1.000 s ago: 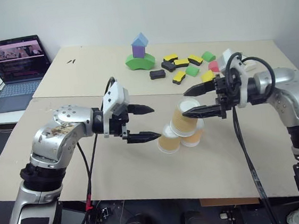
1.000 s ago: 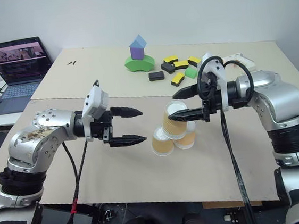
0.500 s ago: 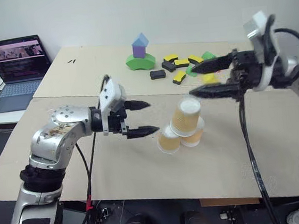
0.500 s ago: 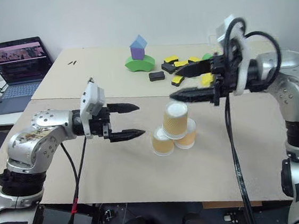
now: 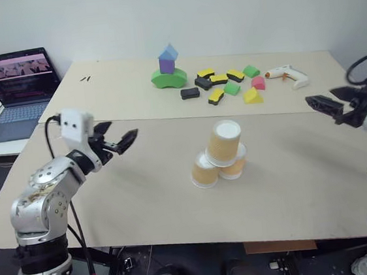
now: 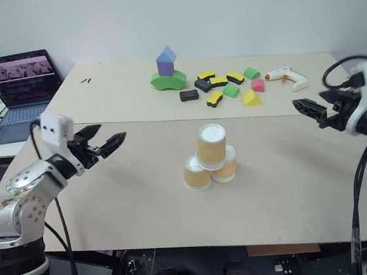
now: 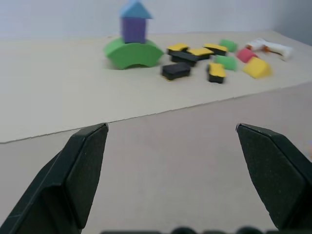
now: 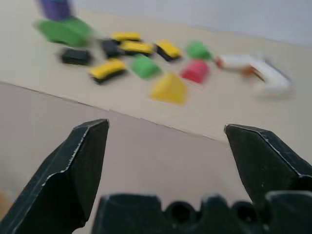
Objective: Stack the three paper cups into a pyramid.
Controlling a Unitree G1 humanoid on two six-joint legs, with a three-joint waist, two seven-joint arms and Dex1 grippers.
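Left hand: released, its two black fingers spread and empty, held above the desk well to the left of the pyramid.
Right hand: released too, fingers parted with nothing between them, well to the right of the pyramid, above the desk.
Pyramid: the three paper cups stand upside down near the middle of the front desk, clear of both hands; two cups sit side by side and touching, and the third rests on top of them, a little tilted.
Lower cups: left one, right one, both with their white rims on the desk.
Top cup: its white base faces up.
Block tower: green arch with a purple block and a blue roof piece on top, behind the pyramid on the far desk.
Loose blocks: yellow, black, green and red pieces scattered behind the pyramid, to the right of the tower.
Glue gun: white, lying behind the pyramid and to its right, past the blocks.
Laptop: open, far left of the pyramid, on a side surface.
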